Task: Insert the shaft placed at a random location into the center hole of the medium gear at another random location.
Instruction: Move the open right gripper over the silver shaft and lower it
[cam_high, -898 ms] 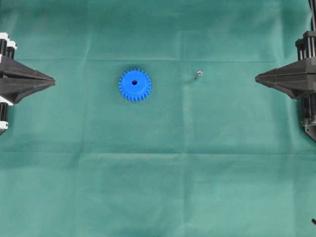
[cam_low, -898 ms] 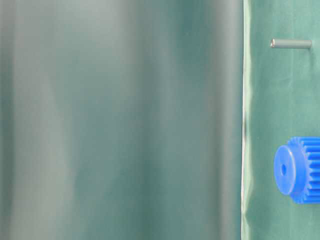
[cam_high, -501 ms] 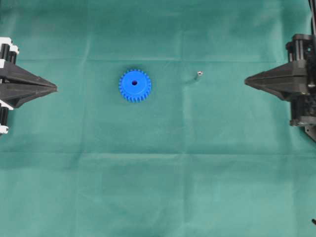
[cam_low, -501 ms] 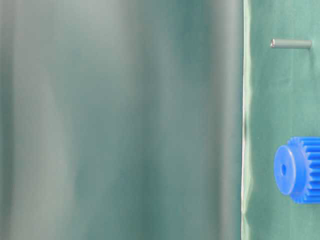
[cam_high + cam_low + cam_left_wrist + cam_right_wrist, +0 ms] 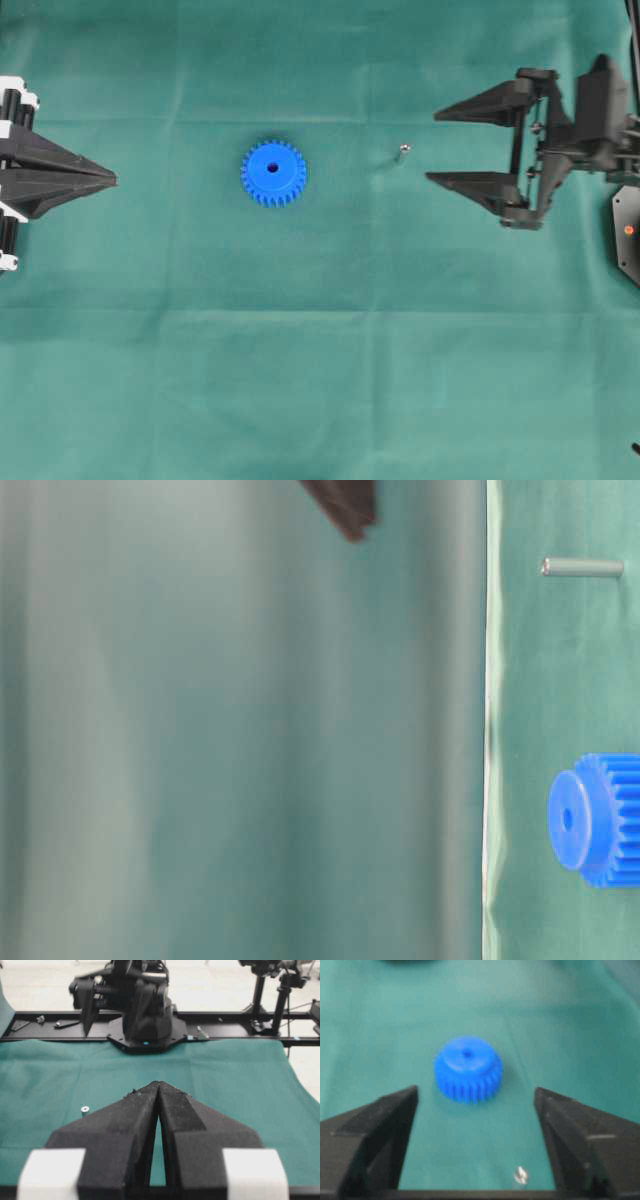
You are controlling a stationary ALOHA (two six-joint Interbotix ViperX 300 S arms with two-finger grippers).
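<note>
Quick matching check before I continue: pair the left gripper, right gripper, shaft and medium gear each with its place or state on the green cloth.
Things:
1. left gripper
2. right gripper
3. shaft
4. medium gear

States:
A. blue, lying flat, hub up
B. shut, at the cloth's edge
C. open wide, empty
D. standing upright between gear and open jaws

Pairs: 1-B, 2-C, 3-D, 4-A

A: The gear (image 5: 273,172) looks like smooth blue plastic, faintly glossy. The shaft (image 5: 404,151)?

B: Bright metal, shiny at its end. The cloth (image 5: 320,380) is matt green fabric, softly creased. The right gripper (image 5: 432,146) fingers (image 5: 375,1135) look rough, matt black.
</note>
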